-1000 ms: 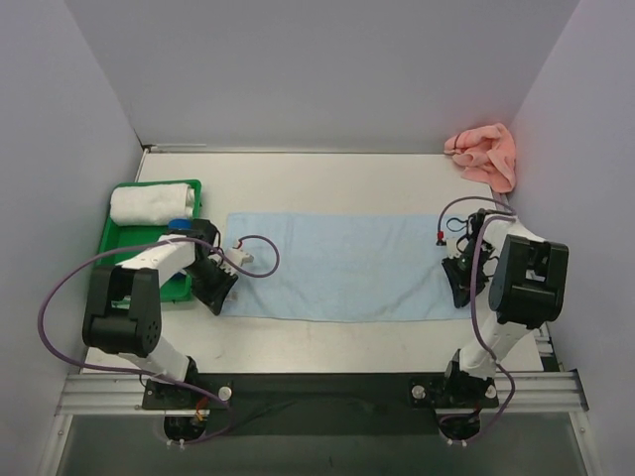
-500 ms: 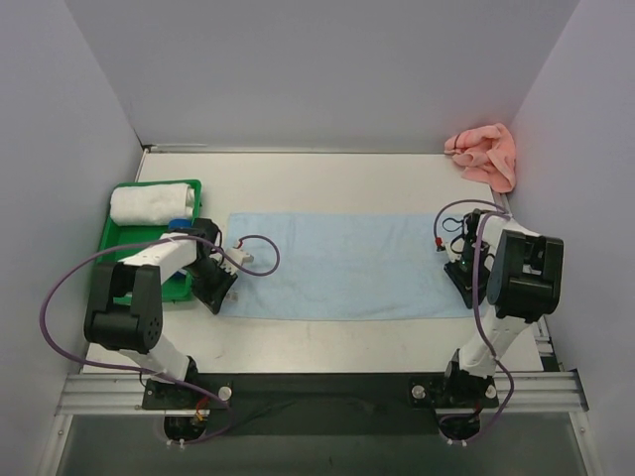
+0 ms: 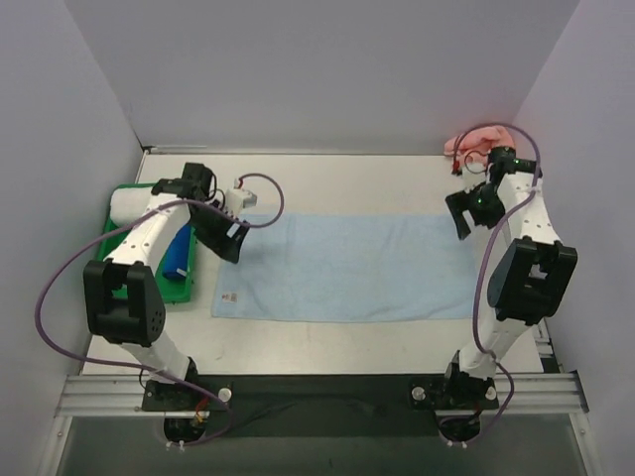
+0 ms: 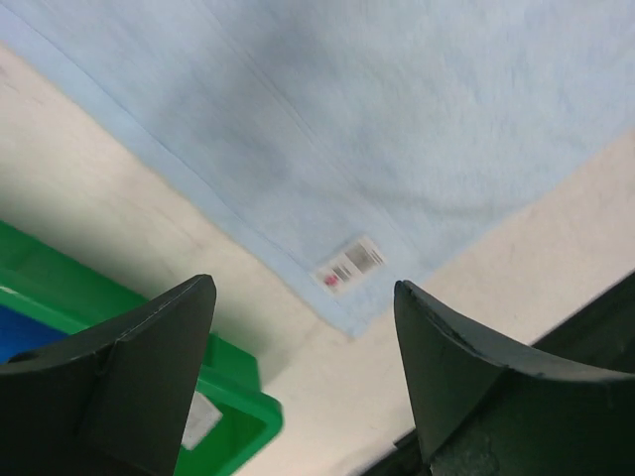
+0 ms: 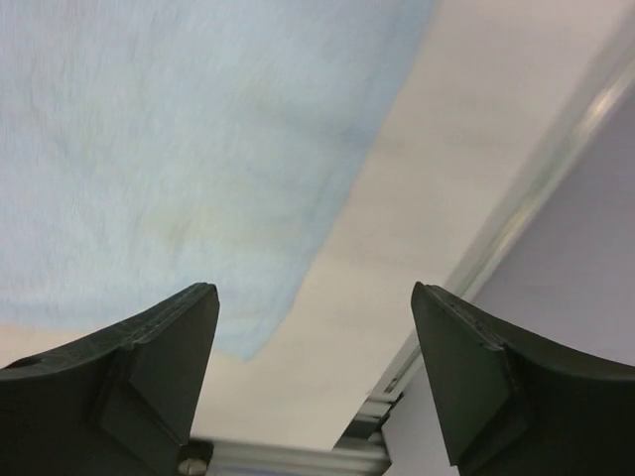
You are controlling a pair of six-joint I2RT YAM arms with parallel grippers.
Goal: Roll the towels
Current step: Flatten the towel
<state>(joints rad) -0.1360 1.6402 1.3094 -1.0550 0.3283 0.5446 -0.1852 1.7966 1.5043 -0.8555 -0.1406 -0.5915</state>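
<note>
Bright, even light; wrist cams sl. blurred.

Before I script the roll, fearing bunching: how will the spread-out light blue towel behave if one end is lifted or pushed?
The light blue towel lies limp and flat on the table, so lifted it would probably droop. Its fuzzy cloth likely grips the surface, so pushing may bunch it.

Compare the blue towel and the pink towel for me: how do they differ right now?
Colour: the blue towel is light blue, the pink towel salmon. Pose: the blue towel lies spread flat as a long strip; the pink towel is bunched in a heap. Place: the blue towel is centred on the table; the pink towel sits in the far right corner, partly hidden by the right arm. Neither is rolled yet.
</note>
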